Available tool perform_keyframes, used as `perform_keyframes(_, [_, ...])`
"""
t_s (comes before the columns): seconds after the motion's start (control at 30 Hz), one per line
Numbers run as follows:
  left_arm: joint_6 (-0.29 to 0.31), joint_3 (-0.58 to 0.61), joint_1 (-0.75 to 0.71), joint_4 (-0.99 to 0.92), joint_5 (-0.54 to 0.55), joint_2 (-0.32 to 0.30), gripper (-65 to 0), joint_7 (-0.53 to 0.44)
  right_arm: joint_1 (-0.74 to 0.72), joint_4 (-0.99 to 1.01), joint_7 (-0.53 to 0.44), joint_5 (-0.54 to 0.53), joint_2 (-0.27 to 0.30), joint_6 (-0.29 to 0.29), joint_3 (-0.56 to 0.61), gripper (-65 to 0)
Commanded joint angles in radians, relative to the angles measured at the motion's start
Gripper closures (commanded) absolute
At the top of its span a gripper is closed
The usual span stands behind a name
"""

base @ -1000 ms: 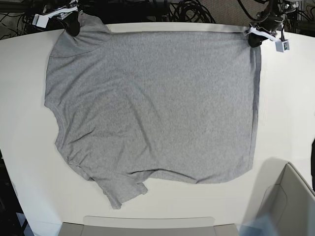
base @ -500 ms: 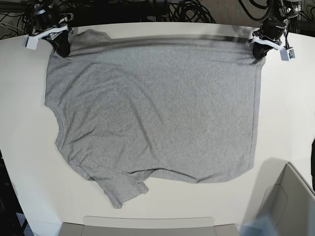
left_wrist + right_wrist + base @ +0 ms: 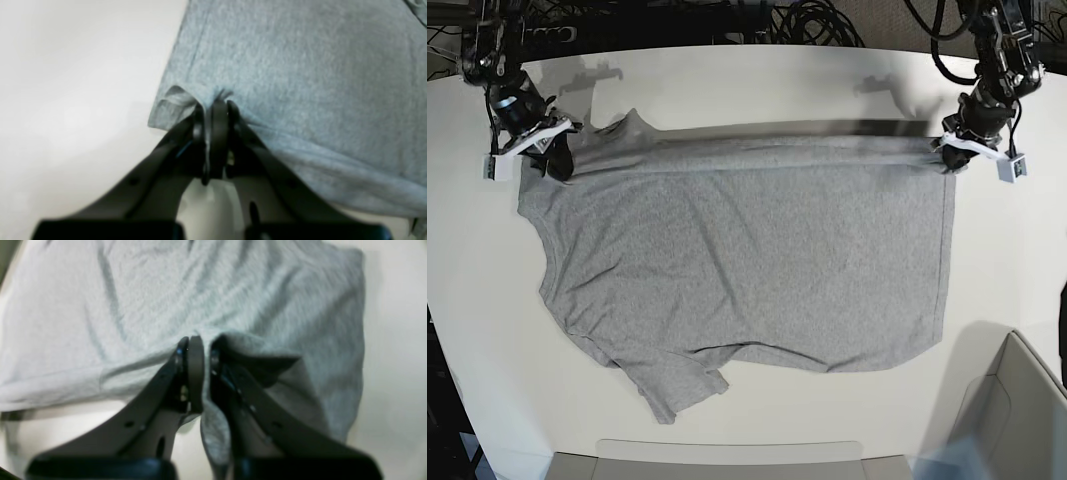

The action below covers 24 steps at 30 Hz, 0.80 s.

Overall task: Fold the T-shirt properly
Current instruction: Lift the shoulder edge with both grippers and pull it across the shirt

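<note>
The grey T-shirt [image 3: 747,260] lies plain side up on the white table [image 3: 1007,260], its far edge lifted and drawn toward the near side. My left gripper [image 3: 947,158] at the far right corner is shut on the T-shirt's hem corner; in the left wrist view the left gripper [image 3: 213,106] pinches a bunched fold of T-shirt [image 3: 300,66]. At the far left my right gripper [image 3: 555,165] is shut on the shoulder by the sleeve. The right wrist view shows the right gripper [image 3: 200,346] clamping T-shirt [image 3: 166,290] cloth, with a flap draped over one finger.
A grey box [image 3: 1007,420] stands at the near right corner, and a flat grey panel [image 3: 727,458] lies along the near edge. Black cables [image 3: 807,20] pile up behind the table's far edge.
Both grippers have moved toward the near side with the far edge of the T-shirt, lifting it off the table. The near half of the shirt has not shifted.
</note>
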<state>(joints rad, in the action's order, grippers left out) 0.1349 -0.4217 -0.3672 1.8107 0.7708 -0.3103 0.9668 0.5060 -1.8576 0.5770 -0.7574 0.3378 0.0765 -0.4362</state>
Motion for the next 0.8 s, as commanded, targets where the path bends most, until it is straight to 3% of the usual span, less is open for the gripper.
perform_keyframes(0.0, [-0.001, -0.009, 0.030, 0.016, -0.001, -0.011, 0.0, -0.012, -0.031, -0.015, -0.009, 0.012, 0.014, 0.006, -0.010, 0.0])
perform_keyframes(0.3, [-0.001, 0.002, 0.202, -0.148, -0.004, -0.019, 0.0, 0.031, -0.260, 0.059, 0.130, 0.149, 0.007, 0.010, 0.003, 0.0])
perform_keyframes(0.5, [-0.001, 0.025, 0.280, -0.220, -0.004, -0.042, 0.0, 0.031, -0.355, 0.163, 0.130, 0.207, 0.007, 0.081, 0.035, 0.0])
perform_keyframes(0.63, [-0.001, 0.047, 0.334, -0.285, -0.004, -0.062, 0.0, 0.030, -0.410, 0.232, 0.123, 0.272, -0.015, 0.084, 0.058, 0.0])
perform_keyframes(0.77, [-0.001, 0.079, 0.396, -0.374, -0.004, -0.083, 0.0, 0.019, -0.459, 0.289, 0.123, 0.322, -0.022, 0.130, 0.087, 0.0])
